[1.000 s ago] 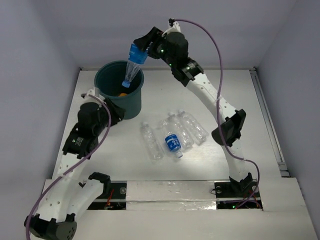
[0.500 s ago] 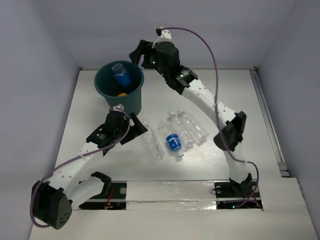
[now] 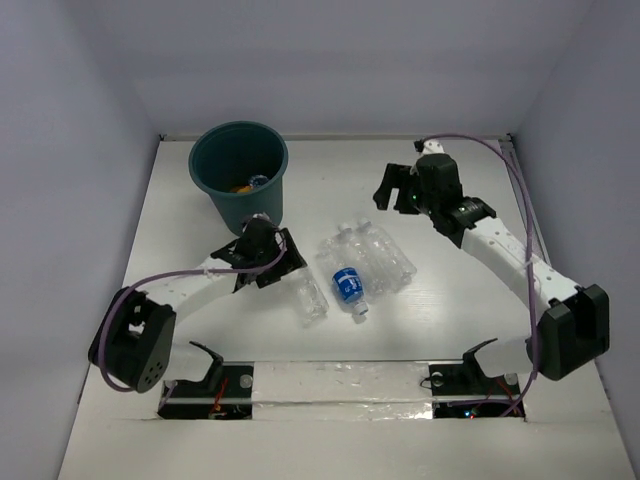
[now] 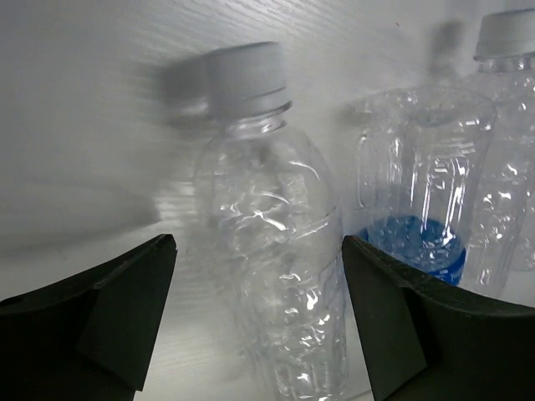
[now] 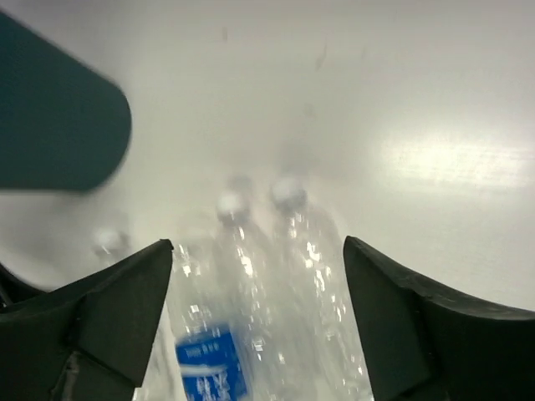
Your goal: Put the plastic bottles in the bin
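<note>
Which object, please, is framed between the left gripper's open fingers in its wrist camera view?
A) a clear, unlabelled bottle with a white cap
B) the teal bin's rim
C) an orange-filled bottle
A: the left wrist view shows the clear bottle, white cap on, lying on the table between the open fingers of the left gripper, not yet gripped.

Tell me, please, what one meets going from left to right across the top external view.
From the left: bin → left gripper → lone clear bottle → blue-labelled bottle → right gripper. The other clear bottles overlap the blue-labelled one, so they are left out.
</note>
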